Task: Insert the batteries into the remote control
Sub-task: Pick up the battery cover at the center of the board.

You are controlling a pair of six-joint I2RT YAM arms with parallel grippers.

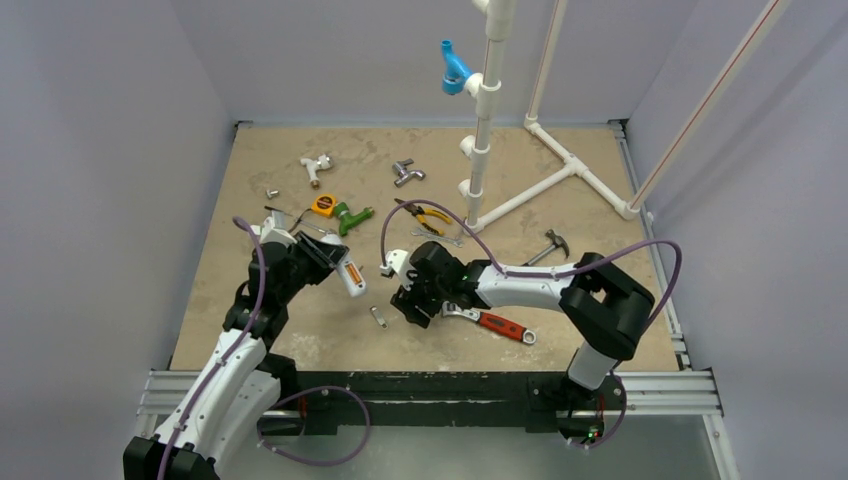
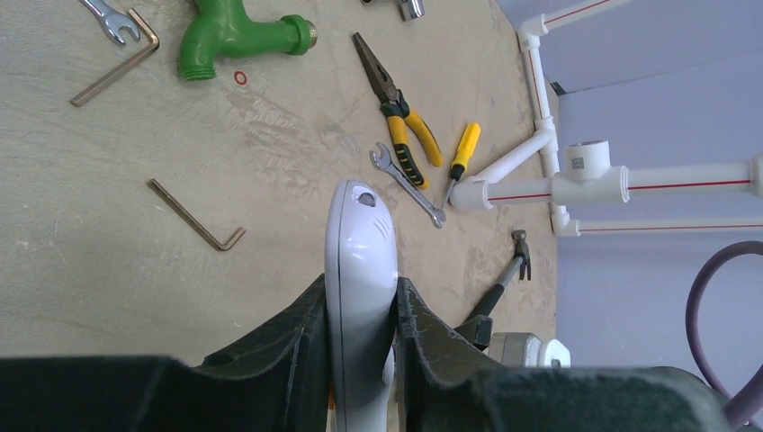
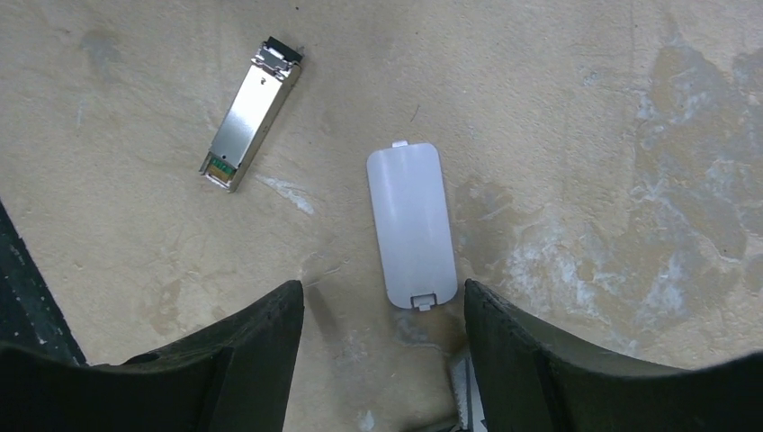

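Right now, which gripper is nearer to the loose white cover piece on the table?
Right. The right gripper hangs open above the cover piece, whose near end lies between its fingers. The left gripper is off to the side, shut on the remote control.

Soft, even overhead light, no hard glare. Top view sharp; only faint, short shadows on the table (image 1: 240, 170). Left wrist cam: left gripper (image 2: 360, 301) near-black and soft-focus, remote control (image 2: 360, 252) betw. its fingers bright w/ mild sheen (slightly blown), pliers (image 2: 400, 117) beyond the fingertips crisp. Right wrist cam: right gripper (image 3: 380, 295) dark, blurred; table ahead of it sharp, cover (image 3: 411, 225) edged by a thin shadow.
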